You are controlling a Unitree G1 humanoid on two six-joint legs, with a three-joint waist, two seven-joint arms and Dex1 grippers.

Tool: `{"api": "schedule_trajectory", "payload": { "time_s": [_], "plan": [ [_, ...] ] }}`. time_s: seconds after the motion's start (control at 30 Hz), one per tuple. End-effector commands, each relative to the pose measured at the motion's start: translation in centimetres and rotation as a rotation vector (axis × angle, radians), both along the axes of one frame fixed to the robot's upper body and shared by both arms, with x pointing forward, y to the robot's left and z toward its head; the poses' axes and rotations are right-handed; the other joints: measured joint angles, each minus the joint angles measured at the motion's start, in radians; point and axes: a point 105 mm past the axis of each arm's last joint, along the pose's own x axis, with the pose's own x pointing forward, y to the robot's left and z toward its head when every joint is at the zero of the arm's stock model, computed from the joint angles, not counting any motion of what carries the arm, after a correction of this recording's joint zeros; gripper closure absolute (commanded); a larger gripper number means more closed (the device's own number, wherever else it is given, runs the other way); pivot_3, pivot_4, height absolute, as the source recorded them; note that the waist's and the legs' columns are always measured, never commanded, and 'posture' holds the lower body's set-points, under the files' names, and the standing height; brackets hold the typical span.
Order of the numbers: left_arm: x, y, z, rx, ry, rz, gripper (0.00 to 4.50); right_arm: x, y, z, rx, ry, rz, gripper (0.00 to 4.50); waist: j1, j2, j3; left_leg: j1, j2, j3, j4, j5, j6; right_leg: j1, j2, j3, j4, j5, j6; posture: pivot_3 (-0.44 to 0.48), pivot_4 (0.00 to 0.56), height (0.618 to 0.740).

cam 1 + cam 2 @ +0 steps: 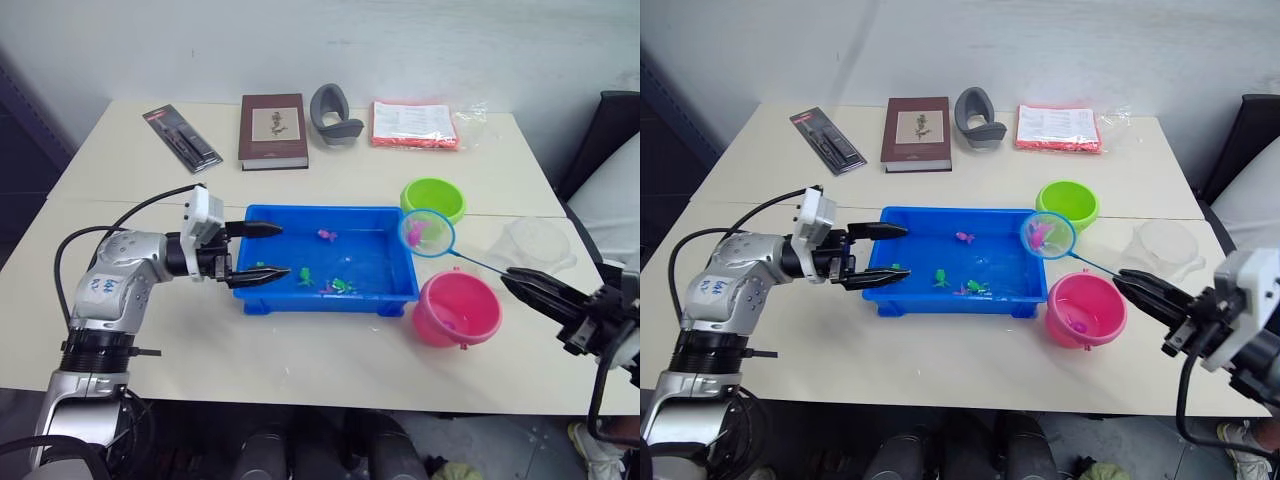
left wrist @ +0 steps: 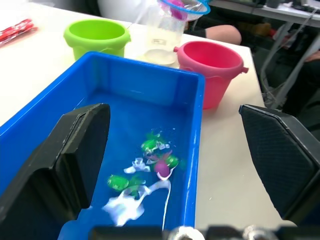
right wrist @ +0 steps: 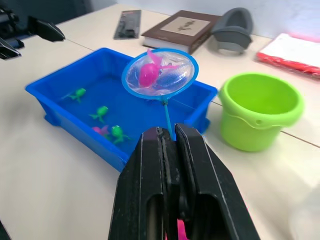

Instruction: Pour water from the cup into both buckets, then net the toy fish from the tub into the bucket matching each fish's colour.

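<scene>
My right end effector (image 1: 1137, 288) is clenched on the handle of the net (image 1: 428, 232), which hangs in the air over the right end of the tub (image 1: 268, 296) with 1 pink fish (image 3: 149, 73) in its mesh; my left end effector (image 1: 258, 251) is released, its fingers spread across the tub's left end wall. Netting step in hand: I judge the next move is to carry the net toward the bench's near edge, over the pink bucket (image 1: 458, 309), and tip it. The green bucket (image 1: 432, 199) sits behind; about 4 fish (image 2: 156, 159) remain in the tub.
</scene>
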Motion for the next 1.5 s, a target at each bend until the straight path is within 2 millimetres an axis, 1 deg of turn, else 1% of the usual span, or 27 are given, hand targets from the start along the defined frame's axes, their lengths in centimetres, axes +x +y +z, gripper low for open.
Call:
{"api": "schedule_trajectory", "payload": {
  "time_s": [0.03, 0.1, 0.2, 0.23, 0.3, 0.47, 0.5, 0.57, 0.73, 0.77, 0.87, 0.97, 1.03, 1.07, 1.13, 1.17, 1.23, 1.37, 1.5],
  "plan": [
    [-0.4, -1.1, 0.5, -0.01, -0.012, -0.068, 0.06, -1.3, -0.9, 0.6, -0.023, -0.079, -0.074, 4.5, 0.0, 0.0, 0.0, 0.0, 0.0, 0.0, 0.0, 0.0, 0.0, 0.0, 0.001, 0.0, 0.0, 0.0, 0.0, 0.0, 0.15, 0.74],
    [-0.5, -1.5, 0.6, -0.014, -0.011, -0.086, 0.06, -1.8, -1.5, 0.1, -0.032, -0.074, -0.112, 4.5, -0.001, 0.0, 0.0, 0.0, 0.0, 0.0, 0.0, 0.0, 0.0, 0.0, 0.004, 0.0, 0.0, 0.0, 0.0, 0.0, 0.15, 0.74],
    [-0.6, -2.0, 0.4, -0.012, 0.003, -0.108, 0.06, -2.9, -4.5, -2.1, -0.169, -0.091, -0.248, 4.5, -0.001, 0.0, 0.0, 0.001, 0.0, 0.0, 0.0, 0.0, 0.0, 0.0, 0.005, 0.001, 0.0, 0.0, 0.0, 0.0, 0.15, 0.74],
    [-0.6, -2.1, 0.3, -0.011, 0.006, -0.11, 0.06, -3.2, -5.1, -2.8, -0.217, -0.091, -0.262, 4.5, -0.001, 0.0, 0.0, 0.001, 0.0, 0.0, 0.0, 0.0, 0.0, 0.0, 0.006, 0.001, -0.002, 0.0, 0.0, 0.0, 0.15, 0.74],
    [-0.6, -2.0, 0.1, -0.004, 0.012, -0.109, 0.06, -3.8, -5.5, -3.8, -0.287, -0.111, -0.262, 4.5, -0.002, 0.0, 0.0, 0.002, 0.0, 0.001, 0.0, 0.0, 0.0, 0.001, 0.006, 0.002, -0.002, 0.0, 0.0, 0.0, 0.15, 0.74],
    [-0.8, -2.0, -0.1, -0.001, 0.021, -0.109, 0.06, -4.8, -6.0, -5.2, -0.4, -0.187, -0.268, 4.5, -0.007, 0.0, 0.0, 0.007, 0.001, 0.002, -0.001, -0.001, -0.002, 0.003, 0.006, 0.004, 0.0, -0.001, -0.001, 0.0, 0.15, 0.74],
    [-0.8, -2.0, -0.2, -0.002, 0.022, -0.108, 0.06, -4.9, -6.0, -5.2, -0.432, -0.208, -0.266, 4.5, -0.007, 0.0, 0.0, 0.008, 0.001, 0.002, -0.001, -0.001, -0.002, 0.003, 0.006, 0.004, 0.0, -0.001, -0.001, 0.0, 0.15, 0.74],
    [-0.8, -2.1, -0.2, -0.006, 0.019, -0.106, 0.06, -4.9, -6.0, -5.2, -0.442, -0.237, -0.275, 4.5, -0.007, 0.0, 0.0, 0.009, 0.002, 0.003, -0.001, -0.001, -0.003, 0.004, 0.005, 0.005, 0.001, -0.001, -0.001, 0.0, 0.15, 0.74],
    [-0.7, -2.1, -0.2, -0.019, 0.014, -0.098, 0.06, -4.7, -5.3, -5.4, -0.536, -0.328, -0.264, 4.5, -0.006, 0.0, 0.0, 0.01, 0.002, 0.003, -0.001, -0.001, -0.004, 0.004, 0.004, 0.007, 0.002, -0.001, -0.002, 0.0, 0.15, 0.74],
    [-0.7, -2.1, -0.2, -0.02, 0.014, -0.096, 0.06, -4.6, -5.1, -5.4, -0.583, -0.353, -0.252, 4.5, -0.007, 0.0, 0.0, 0.011, 0.002, 0.003, -0.001, -0.001, -0.004, 0.004, 0.004, 0.007, 0.002, -0.002, -0.002, 0.0, 0.15, 0.74],
    [-0.8, -2.1, -0.4, -0.02, 0.018, -0.089, 0.06, -4.4, -4.0, -5.1, -0.648, -0.433, -0.231, 4.5, -0.008, 0.0, 0.0, 0.011, 0.003, 0.003, -0.001, -0.001, -0.004, 0.004, 0.004, 0.007, 0.002, -0.002, -0.002, 0.0, 0.15, 0.74],
    [-0.8, -2.1, -0.5, -0.021, 0.021, -0.087, 0.06, -4.4, -3.4, -4.9, -0.808, -0.519, -0.198, 4.5, -0.007, 0.001, 0.0, 0.011, 0.003, 0.003, -0.001, -0.001, -0.005, 0.004, 0.005, 0.008, 0.002, -0.002, -0.002, 0.0, 0.15, 0.74],
    [-0.8, -2.2, -0.6, -0.021, 0.023, -0.089, 0.06, -4.5, -3.2, -5.1, -0.954, -0.569, -0.157, 4.5, -0.006, 0.001, 0.0, 0.011, 0.003, 0.003, -0.001, -0.001, -0.005, 0.004, 0.005, 0.008, 0.002, -0.002, -0.002, 0.0, 0.15, 0.74],
    [-0.7, -2.2, -0.7, -0.021, 0.023, -0.089, 0.06, -4.5, -3.2, -5.2, -0.961, -0.575, -0.15, 4.5, -0.006, 0.001, 0.0, 0.011, 0.002, 0.004, -0.001, -0.001, -0.005, 0.004, 0.005, 0.008, 0.002, -0.002, -0.002, 0.0, 0.15, 0.74],
    [-0.6, -2.2, -0.7, -0.02, 0.02, -0.09, 0.06, -4.6, -3.2, -4.9, -1.042, -0.623, -0.147, 4.5, -0.006, 0.001, 0.0, 0.012, 0.002, 0.004, -0.001, -0.001, -0.005, 0.004, 0.005, 0.008, 0.002, -0.002, -0.002, 0.0, 0.15, 0.74],
    [-0.6, -2.3, -0.7, -0.02, 0.019, -0.091, 0.06, -4.7, -3.2, -4.6, -1.116, -0.661, -0.139, 4.5, -0.006, 0.001, 0.0, 0.012, 0.003, 0.004, -0.001, -0.001, -0.005, 0.004, 0.005, 0.008, 0.003, -0.002, -0.003, 0.0, 0.15, 0.74],
    [-0.6, -2.3, -0.7, -0.019, 0.017, -0.094, 0.06, -4.7, -3.2, -4.5, -1.17, -0.695, -0.135, 4.5, -0.006, 0.001, 0.0, 0.012, 0.003, 0.004, -0.001, -0.001, -0.006, 0.004, 0.005, 0.008, 0.003, -0.002, -0.003, 0.0, 0.15, 0.74],
    [-0.6, -2.4, -0.7, -0.02, 0.016, -0.094, 0.06, -4.8, -4.0, -4.6, -1.177, -0.69, -0.171, 4.5, -0.007, 0.0, 0.0, 0.012, 0.003, 0.004, -0.001, -0.001, -0.006, 0.004, 0.005, 0.009, 0.003, -0.002, -0.003, 0.0, 0.15, 0.74],
    [-0.6, -2.3, -0.8, -0.022, 0.019, -0.091, 0.06, -5.0, -4.0, -4.5, -1.21, -0.722, -0.145, 4.5, -0.007, 0.001, 0.0, 0.012, 0.003, 0.004, -0.001, -0.001, -0.006, 0.004, 0.005, 0.009, 0.003, -0.002, -0.003, 0.0, 0.15, 0.74]
  ]
}}
